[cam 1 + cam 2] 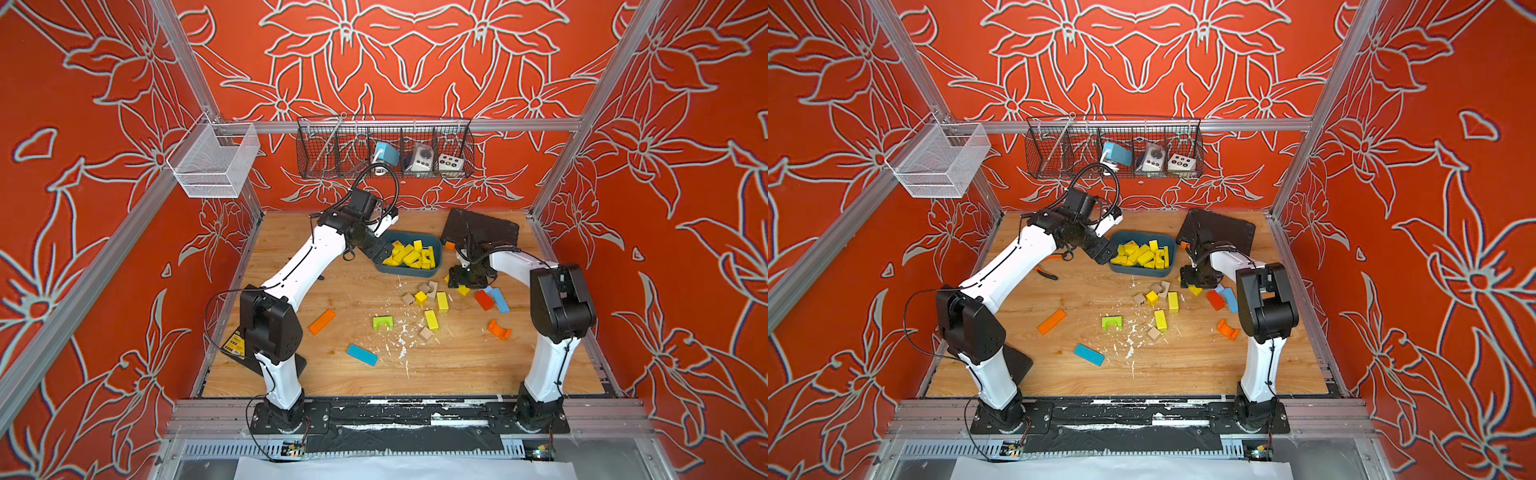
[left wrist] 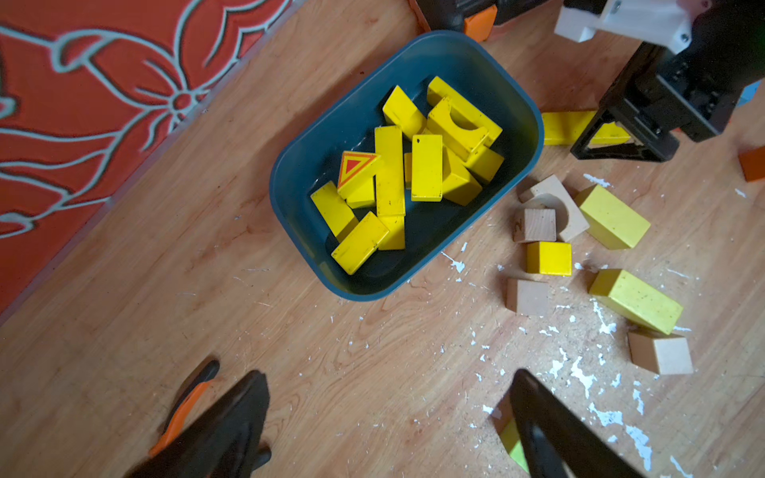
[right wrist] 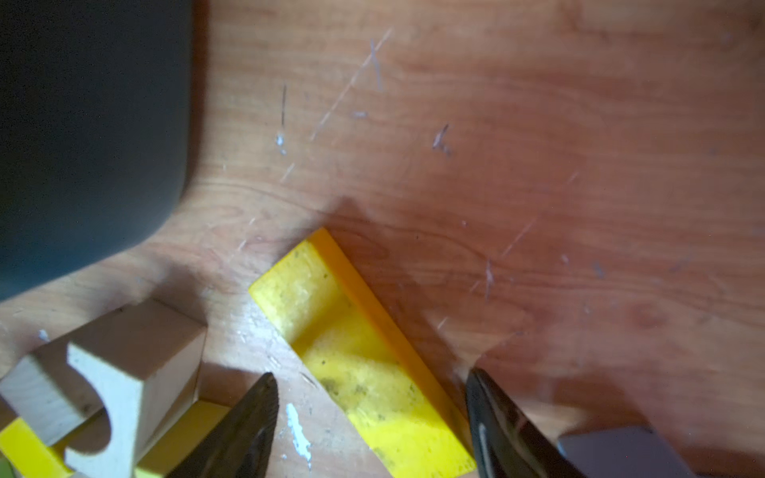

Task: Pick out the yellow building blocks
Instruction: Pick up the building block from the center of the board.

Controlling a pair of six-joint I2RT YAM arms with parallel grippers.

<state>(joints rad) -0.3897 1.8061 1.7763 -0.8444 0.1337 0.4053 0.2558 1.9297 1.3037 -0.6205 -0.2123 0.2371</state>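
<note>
**Yellow bar being straddled by the right gripper beside the bin**

The right gripper (image 3: 372, 374) is being held partly open, its jaws standing either side of a yellow bar (image 3: 352, 356) that is lying flat on the table (image 3: 538, 145). Nothing is being clamped, and a gap is showing beside one finger. The left gripper (image 2: 385, 378) is being held wide open and empty over bare table near the bin (image 2: 414, 54). Most of the yellow building blocks (image 2: 389, 169) are being kept piled inside the bin. A yellow cube (image 2: 549, 258) and two further yellow bars (image 2: 612, 217) are being left loose among tan blocks (image 2: 534, 224) just beside it.
</note>
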